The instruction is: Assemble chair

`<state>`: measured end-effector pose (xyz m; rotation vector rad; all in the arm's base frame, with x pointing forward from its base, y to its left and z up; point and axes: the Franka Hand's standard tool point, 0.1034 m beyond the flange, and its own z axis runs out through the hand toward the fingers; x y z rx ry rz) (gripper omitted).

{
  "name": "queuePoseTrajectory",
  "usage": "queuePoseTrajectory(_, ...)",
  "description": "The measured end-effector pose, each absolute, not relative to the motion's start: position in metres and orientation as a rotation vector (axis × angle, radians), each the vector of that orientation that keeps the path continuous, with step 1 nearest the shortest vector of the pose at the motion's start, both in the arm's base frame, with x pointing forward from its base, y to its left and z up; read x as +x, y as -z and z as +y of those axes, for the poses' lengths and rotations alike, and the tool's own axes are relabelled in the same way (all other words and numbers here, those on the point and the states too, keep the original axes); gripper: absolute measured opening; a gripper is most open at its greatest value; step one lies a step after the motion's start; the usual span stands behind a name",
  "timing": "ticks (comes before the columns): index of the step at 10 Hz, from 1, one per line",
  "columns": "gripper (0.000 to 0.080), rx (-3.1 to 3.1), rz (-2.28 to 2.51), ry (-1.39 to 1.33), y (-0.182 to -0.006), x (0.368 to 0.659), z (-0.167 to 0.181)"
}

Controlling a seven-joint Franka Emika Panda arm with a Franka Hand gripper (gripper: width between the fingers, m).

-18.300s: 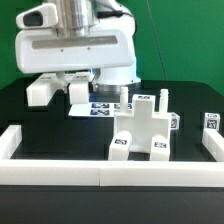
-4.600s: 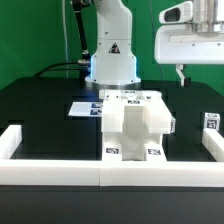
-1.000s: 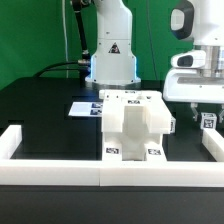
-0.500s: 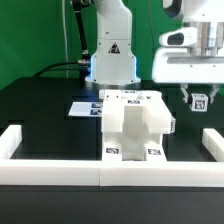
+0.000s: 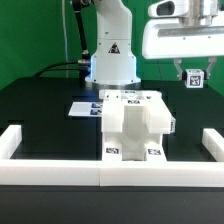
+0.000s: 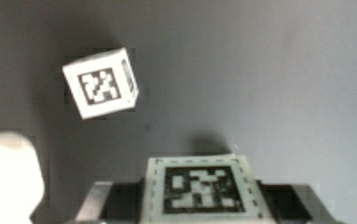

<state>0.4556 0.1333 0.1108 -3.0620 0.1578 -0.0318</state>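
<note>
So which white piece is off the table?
The small tagged block held in the gripper, on the exterior view's right; the big blocky assembly stands on the table.

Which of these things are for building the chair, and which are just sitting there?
For the chair:
- part-built chair in the middle
- small tagged piece, held up in the gripper

Just lying about:
- marker board behind the chair
- white border rails round the edge

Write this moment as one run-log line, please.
pincer: shut on small tagged block | block: in air, off table | partly built chair: mid-table, standing free
</note>
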Motion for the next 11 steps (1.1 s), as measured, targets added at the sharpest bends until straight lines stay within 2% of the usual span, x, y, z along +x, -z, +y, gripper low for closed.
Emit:
queuePoseTrajectory(3, 0.0287, -3.065, 0.157, 0.027, -0.109, 0.455, 0.131)
queuePoseTrajectory(5, 0.0287, -3.085, 0.048, 0.045, -0.103, 0.471, 0.110)
queuePoseTrajectory(10, 0.0287, -3.085, -0.096, 0.063, -0.125, 0.528, 0.071)
queuePoseTrajectory(11, 0.0287, -3.087, -0.093, 0.069, -0.124, 0.528, 0.071)
